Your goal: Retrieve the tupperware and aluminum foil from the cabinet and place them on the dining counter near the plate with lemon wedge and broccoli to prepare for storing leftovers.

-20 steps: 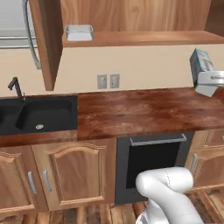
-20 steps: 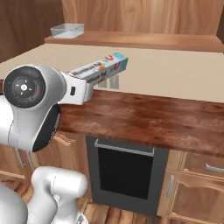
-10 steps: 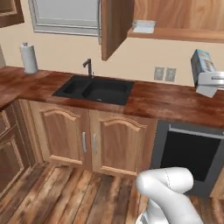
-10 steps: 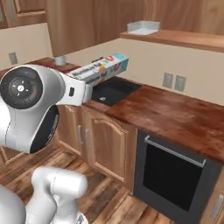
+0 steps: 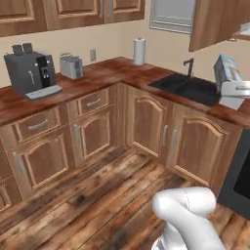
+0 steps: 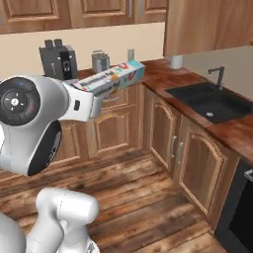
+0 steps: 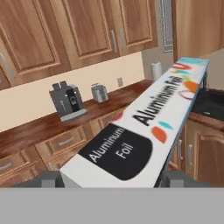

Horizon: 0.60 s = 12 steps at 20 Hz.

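Note:
My gripper [image 7: 111, 179] is shut on the aluminum foil [image 7: 148, 127], a long white box with a printed label and coloured spots, held across its near end. From the left base view the aluminum foil [image 5: 225, 70] shows end-on above the gripper [image 5: 233, 93], at the right edge over the sink counter. In the right base view the aluminum foil [image 6: 112, 77] sticks out rightwards from the gripper [image 6: 95, 94] at chest height. The cabinet [image 5: 215, 22] stands with its brown door swung open at the upper right. The tupperware is partly in view on the cabinet shelf at the upper right edge; the dining counter, plate, lemon wedge and broccoli are out of view.
An L-shaped wall counter [image 5: 102, 78] carries a coffee machine [image 5: 31, 71], a toaster [image 5: 72, 66] and a paper towel roll [image 5: 140, 51]. A black sink [image 5: 188, 88] with a faucet sits to the right. Wooden floor [image 5: 97, 195] lies open ahead, with an oven [image 6: 239, 212] at the right.
The whole scene has swung as the base turns left: the sink slid right and the corner counter with the coffee machine came in. The foil box stays in my gripper.

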{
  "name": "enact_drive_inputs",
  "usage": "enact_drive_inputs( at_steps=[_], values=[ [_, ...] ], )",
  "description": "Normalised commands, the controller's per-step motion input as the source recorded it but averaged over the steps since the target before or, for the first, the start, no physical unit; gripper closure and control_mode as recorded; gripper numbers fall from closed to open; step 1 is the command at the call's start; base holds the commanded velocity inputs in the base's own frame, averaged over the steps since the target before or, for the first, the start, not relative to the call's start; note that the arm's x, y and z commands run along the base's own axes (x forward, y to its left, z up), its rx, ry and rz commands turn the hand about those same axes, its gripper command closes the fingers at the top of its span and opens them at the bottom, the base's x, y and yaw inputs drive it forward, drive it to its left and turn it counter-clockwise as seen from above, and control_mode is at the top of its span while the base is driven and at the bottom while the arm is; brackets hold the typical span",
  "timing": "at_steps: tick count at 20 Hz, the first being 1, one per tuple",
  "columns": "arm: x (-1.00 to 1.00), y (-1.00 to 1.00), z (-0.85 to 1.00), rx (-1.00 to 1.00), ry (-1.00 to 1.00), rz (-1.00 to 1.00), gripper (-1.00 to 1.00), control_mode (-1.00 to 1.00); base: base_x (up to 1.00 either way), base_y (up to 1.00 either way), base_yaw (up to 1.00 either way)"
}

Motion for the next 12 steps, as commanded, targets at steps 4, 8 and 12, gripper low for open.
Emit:
enact_drive_inputs(
  at_steps=[4, 8, 12],
  values=[
    [0.0, 0.0, 0.0, 0.0, 0.0, 0.0, 1.0, 1.0, -0.52, 0.06, 0.95],
    [0.0, 0.0, 0.0, 0.0, 0.0, 0.0, 1.0, 1.0, -0.38, 0.1, 0.98],
    [0.0, 0.0, 0.0, 0.0, 0.0, 0.0, 1.0, 1.0, -0.33, 0.1, 0.99]
  ],
)
